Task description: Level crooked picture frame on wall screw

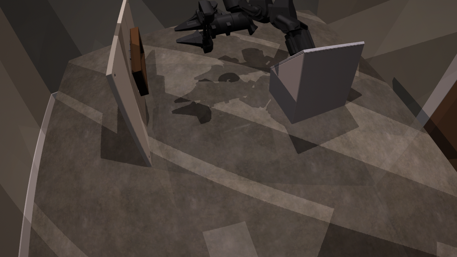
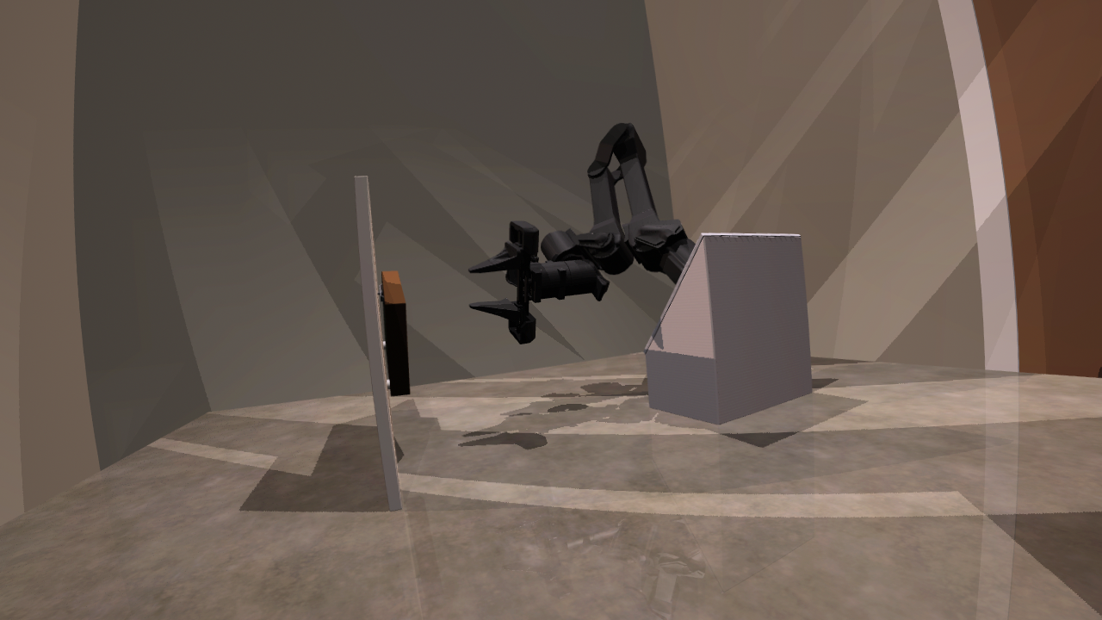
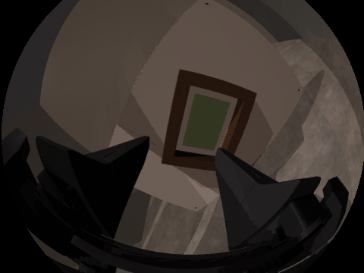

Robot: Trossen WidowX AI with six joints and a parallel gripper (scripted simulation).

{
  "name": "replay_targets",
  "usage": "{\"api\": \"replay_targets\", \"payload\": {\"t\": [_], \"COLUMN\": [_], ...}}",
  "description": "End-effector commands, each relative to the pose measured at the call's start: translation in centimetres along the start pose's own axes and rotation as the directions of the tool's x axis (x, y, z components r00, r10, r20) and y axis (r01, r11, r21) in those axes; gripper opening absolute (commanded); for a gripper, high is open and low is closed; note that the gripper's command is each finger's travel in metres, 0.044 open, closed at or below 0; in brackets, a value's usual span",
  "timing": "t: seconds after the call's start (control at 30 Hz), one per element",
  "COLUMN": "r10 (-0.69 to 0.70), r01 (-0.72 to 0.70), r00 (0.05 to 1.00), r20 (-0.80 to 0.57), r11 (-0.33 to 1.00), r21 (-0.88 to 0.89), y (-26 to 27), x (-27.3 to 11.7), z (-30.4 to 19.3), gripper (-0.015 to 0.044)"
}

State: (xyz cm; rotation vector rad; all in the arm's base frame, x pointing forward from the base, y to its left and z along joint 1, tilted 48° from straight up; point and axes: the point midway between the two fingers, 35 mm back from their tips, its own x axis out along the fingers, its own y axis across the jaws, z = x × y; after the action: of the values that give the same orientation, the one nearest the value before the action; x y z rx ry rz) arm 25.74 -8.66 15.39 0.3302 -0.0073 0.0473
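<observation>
The brown picture frame, with a green picture inside a pale mat, hangs against the upright pale board. In the wrist view the frame's sides are not parallel to the board's edges, so it looks turned; which side is higher I cannot tell. The screw and the notched strip are hidden behind the frame. My gripper is open and empty, its fingers one above the other. It stands back from the frame, touching neither it nor the board.
A grey box with a slanted face stands at the right in the top and exterior views, beside the arm's lower part. The board stands on the mottled brown surface at the left. Shadows and light bands cross this surface.
</observation>
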Motion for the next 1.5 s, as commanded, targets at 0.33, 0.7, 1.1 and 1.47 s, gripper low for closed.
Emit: {"api": "replay_targets", "payload": {"t": [0.33,0.7,1.1,1.47], "r10": [0.026,0.052,0.052,0.052], "r01": [-0.028,-0.056,-0.052,-0.052], "r00": [0.999,0.997,0.997,0.997], "r20": [-0.045,-0.054,-0.054,-0.054], "r11": [0.998,0.995,0.999,0.999], "r21": [-0.053,-0.081,-0.003,-0.003], "y": [2.0,4.3,4.3,4.3], "x": [-5.5,-8.4,-8.4,-8.4], "z": [0.7,-0.8,-0.8,-0.8], "gripper": [0.026,0.026,0.026,0.026]}}
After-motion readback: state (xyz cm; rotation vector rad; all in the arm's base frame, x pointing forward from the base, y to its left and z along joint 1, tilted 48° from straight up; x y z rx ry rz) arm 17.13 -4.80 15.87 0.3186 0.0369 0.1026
